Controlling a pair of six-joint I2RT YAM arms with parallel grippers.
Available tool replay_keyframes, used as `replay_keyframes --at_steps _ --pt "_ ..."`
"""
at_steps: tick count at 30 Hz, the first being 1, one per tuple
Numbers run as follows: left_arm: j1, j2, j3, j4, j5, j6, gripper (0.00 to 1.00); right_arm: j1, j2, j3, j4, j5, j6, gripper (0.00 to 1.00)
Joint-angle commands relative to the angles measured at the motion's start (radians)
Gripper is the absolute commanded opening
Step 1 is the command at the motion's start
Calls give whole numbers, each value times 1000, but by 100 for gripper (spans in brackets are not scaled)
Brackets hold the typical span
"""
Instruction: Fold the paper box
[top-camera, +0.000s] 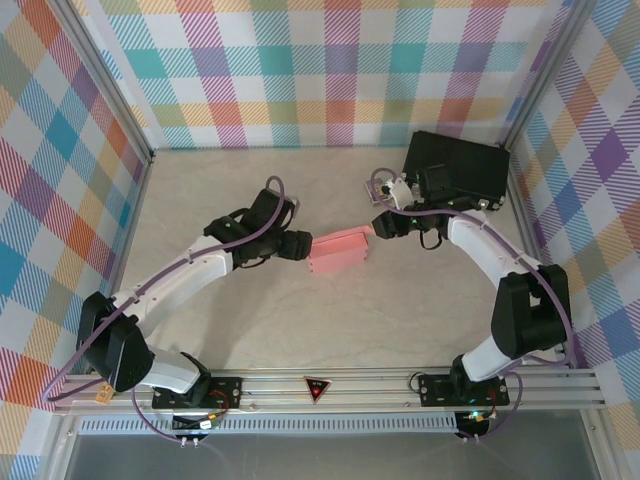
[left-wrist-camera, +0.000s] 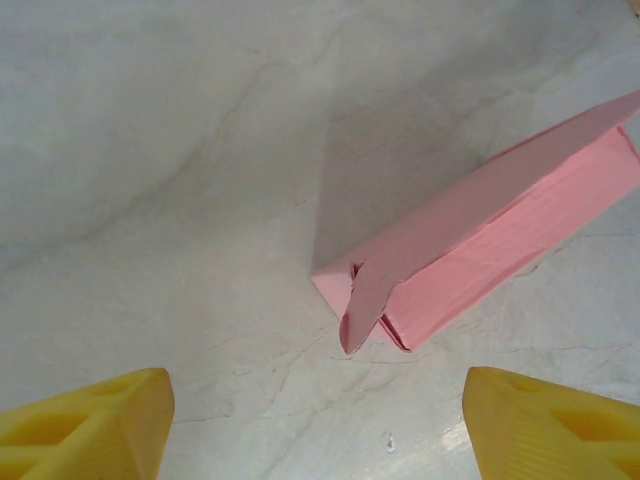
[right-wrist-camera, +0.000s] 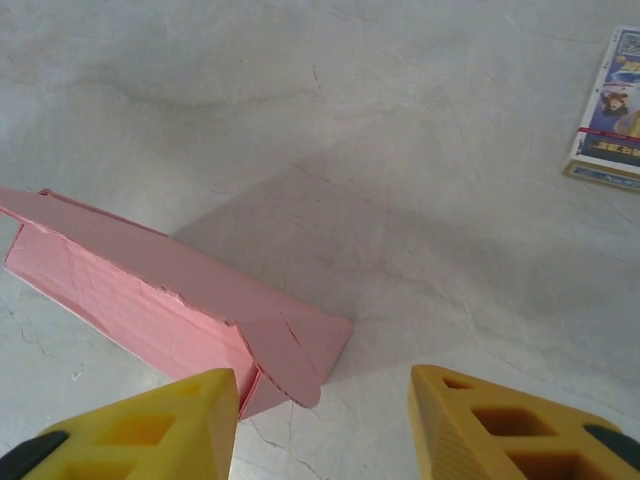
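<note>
Paper box (top-camera: 340, 252) sits between inward-reaching left hand (top-camera: 301, 245) and right hand (top-camera: 377, 229), both spread.

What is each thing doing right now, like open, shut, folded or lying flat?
Salmon-pink thin cardboard paper box: folded into a long shape, lying down, end flaps loose.
Left hand: open, holding nothing.
Right hand: open, holding nothing.
Large black hard case: lying flat, looks shut.
Small printed card: lying flat.
</note>
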Motion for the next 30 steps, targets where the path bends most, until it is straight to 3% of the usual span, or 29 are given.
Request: replay_keyframes --at_steps 1,21,30 --pt "10 -21 -32 91 18 -132 74 2 30 40 -59 -67 -38 48" --pt "10 94 -43 144 101 -156 44 35 85 69 -92 -86 -21 40" --pt "10 107 -44 147 109 -158 34 49 95 77 -93 -82 8 29"
